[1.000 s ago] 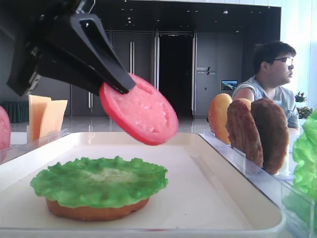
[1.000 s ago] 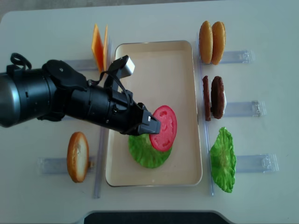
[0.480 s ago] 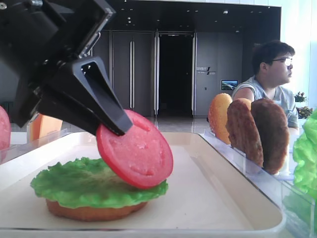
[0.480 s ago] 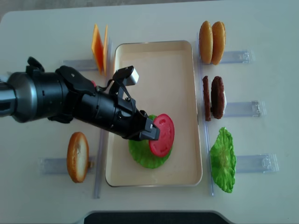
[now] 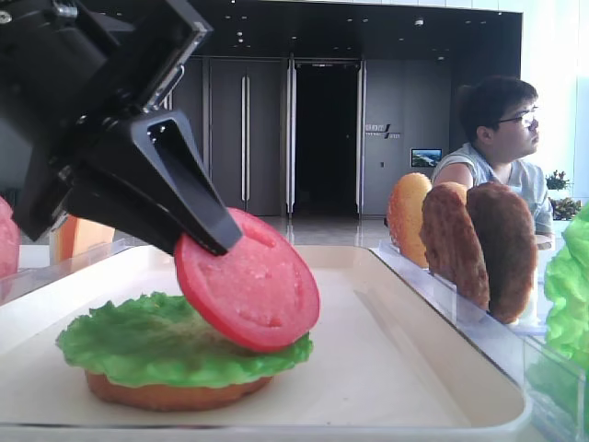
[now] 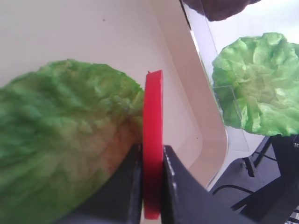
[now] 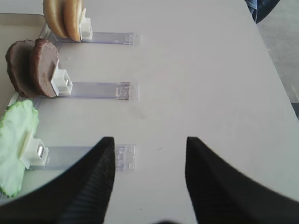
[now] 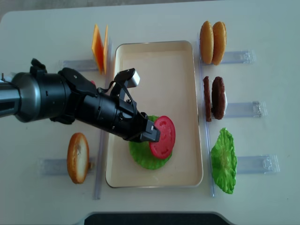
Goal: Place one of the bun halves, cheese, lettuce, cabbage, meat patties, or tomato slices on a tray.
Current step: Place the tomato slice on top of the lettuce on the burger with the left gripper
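Note:
My left gripper (image 8: 152,131) is shut on a red tomato slice (image 8: 163,137), pinching its upper rim from the left. The slice (image 5: 248,281) is tilted, and its lower edge rests on the lettuce (image 5: 138,336). That lettuce covers a flat bun half (image 5: 175,394) in the near part of the cream tray (image 8: 154,70). In the left wrist view the slice (image 6: 153,140) stands edge-on between the two black fingers, with the lettuce (image 6: 60,130) to its left. Over bare table to the right of the racks, my right gripper (image 7: 149,144) is open and holds nothing.
Clear racks flank the tray: cheese slices (image 8: 99,47) and a bun half (image 8: 78,157) on the left, bun halves (image 8: 212,42), meat patties (image 8: 214,97) and a second lettuce leaf (image 8: 223,159) on the right. A person (image 5: 502,129) sits behind the table.
The left gripper has come down and slightly toward the near side with the tomato slice, from above the lettuce to resting its edge on it. It has barely moved in the last half second.

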Tool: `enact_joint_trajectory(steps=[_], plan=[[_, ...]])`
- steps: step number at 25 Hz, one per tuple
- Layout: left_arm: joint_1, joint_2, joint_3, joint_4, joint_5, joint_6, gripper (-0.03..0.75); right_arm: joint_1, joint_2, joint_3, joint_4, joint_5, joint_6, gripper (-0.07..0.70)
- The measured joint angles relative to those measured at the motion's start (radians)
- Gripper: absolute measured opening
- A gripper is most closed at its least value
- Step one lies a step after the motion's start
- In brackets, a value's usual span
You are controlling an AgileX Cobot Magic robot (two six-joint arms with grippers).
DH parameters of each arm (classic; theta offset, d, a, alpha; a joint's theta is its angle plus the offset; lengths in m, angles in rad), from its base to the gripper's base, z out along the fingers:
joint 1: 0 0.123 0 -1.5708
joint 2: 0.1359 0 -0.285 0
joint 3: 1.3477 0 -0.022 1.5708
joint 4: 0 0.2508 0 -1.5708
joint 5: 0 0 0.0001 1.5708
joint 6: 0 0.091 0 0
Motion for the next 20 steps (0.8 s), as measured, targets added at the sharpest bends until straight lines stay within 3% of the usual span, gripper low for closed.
enact_joint_trajectory(steps=[5, 8, 11, 16, 20], plan=[[0.078, 0.000, 0.000, 0.058, 0.073, -0.053, 0.063, 0.000, 0.000, 0.000, 0.000, 0.000, 0.000, 0.335], [0.127, 0.000, 0.000, 0.078, 0.105, -0.063, 0.117, 0.000, 0.000, 0.000, 0.000, 0.000, 0.000, 0.335], [0.135, 0.000, 0.000, 0.085, 0.115, -0.065, 0.228, 0.000, 0.000, 0.000, 0.000, 0.000, 0.000, 0.335], [0.135, 0.000, 0.000, 0.090, 0.141, -0.072, 0.484, 0.000, 0.000, 0.000, 0.000, 0.000, 0.000, 0.335], [0.135, -0.001, -0.001, 0.160, 0.166, -0.131, 0.546, 0.000, 0.000, 0.000, 0.000, 0.000, 0.000, 0.335]])
